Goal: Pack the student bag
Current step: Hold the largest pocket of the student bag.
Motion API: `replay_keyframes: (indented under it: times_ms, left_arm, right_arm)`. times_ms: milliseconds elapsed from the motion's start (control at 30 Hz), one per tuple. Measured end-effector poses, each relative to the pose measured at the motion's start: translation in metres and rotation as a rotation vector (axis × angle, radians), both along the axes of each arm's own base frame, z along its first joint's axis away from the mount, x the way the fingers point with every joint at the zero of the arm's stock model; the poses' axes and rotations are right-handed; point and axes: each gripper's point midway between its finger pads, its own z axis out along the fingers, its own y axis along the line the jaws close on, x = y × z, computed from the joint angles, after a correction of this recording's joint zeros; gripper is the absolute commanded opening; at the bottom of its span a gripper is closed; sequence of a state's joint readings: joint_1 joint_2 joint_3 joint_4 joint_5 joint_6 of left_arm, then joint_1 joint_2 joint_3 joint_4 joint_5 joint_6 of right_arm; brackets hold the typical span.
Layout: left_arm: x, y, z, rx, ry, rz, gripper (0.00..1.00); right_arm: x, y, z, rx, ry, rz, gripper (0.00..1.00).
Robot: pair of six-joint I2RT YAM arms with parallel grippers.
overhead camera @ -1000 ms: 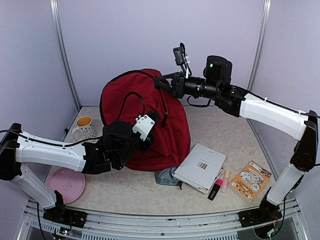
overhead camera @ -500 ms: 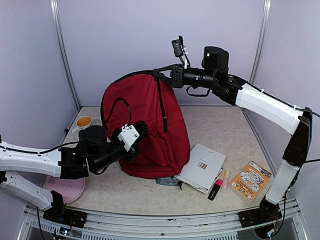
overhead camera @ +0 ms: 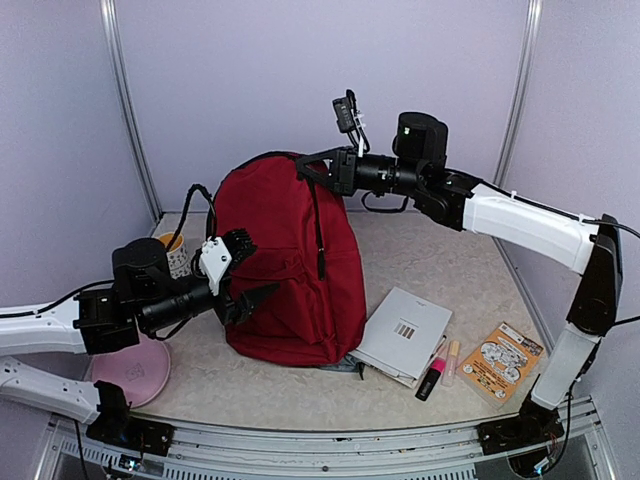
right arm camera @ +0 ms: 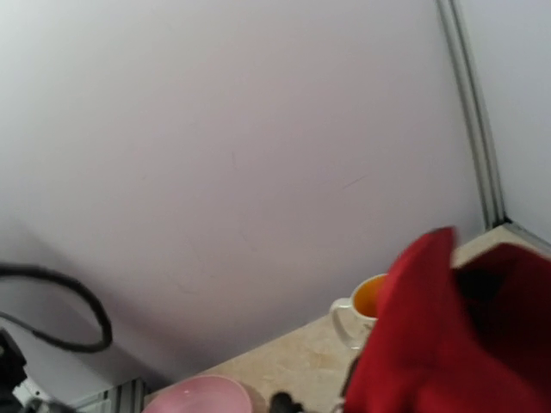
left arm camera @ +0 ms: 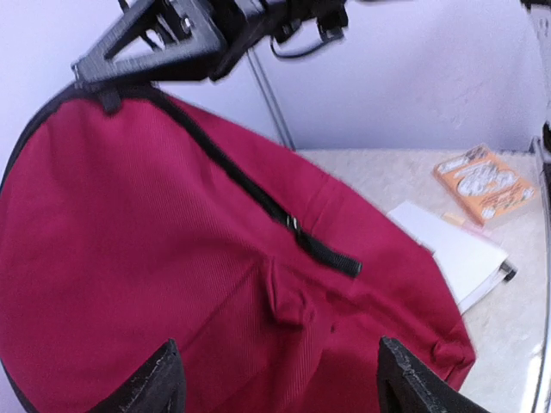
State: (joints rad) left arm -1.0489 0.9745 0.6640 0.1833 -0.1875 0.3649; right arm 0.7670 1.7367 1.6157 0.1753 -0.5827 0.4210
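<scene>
Right claw (overhead camera: 318,168) is clamped on the top of the bag (overhead camera: 290,270), holding it upright at the middle of the tabletop (overhead camera: 430,255), toward the back edge. Left claw (overhead camera: 243,272) gapes open just beside the bag's left face. If that lone pinch slips, the bag would likely slump onto the notebook (overhead camera: 405,330) or mug (overhead camera: 175,252).

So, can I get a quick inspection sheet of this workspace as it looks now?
Surface: speckled beige table.
Job's things: student bag stands upright mid-table.
Clutter: mug and pink plate at left; white book, pink highlighter, orange booklet at right.
Grippers: left pincer open beside the bag, holding nothing; right pincer shut on the bag's top.
Cables: black cable loops above the left arm.
Surroundings: lilac walls, metal posts.
</scene>
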Motion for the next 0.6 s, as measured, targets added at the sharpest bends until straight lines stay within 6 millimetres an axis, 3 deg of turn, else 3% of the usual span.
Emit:
replay_keyframes:
  times_ms: [100,200,267,500,533,600]
  left_arm:
    - [-0.001,-0.010,0.032,-0.093,0.032,-0.053,0.73]
    - [0.011,-0.020,0.069,-0.209,0.064,-0.064,0.65]
    - [0.023,-0.027,0.082,-0.262,0.084,-0.052,0.63]
    - [0.047,-0.044,0.057,-0.265,0.174,-0.003,0.50]
    - [0.049,-0.044,0.055,-0.265,0.176,0.007,0.44]
    - [0.053,-0.043,0.055,-0.268,0.174,0.027,0.21]
  right_arm:
    - [-0.016,0.009,-0.004,0.017,0.001,0.007,0.00]
    - [-0.031,0.017,0.003,0.047,-0.014,0.017,0.00]
    - [-0.038,0.018,0.010,0.066,-0.026,0.020,0.00]
    - [-0.049,0.016,0.024,0.098,-0.043,0.013,0.00]
    - [-0.049,0.015,0.024,0.099,-0.043,0.011,0.00]
    - [-0.050,0.016,0.024,0.099,-0.043,0.010,0.00]
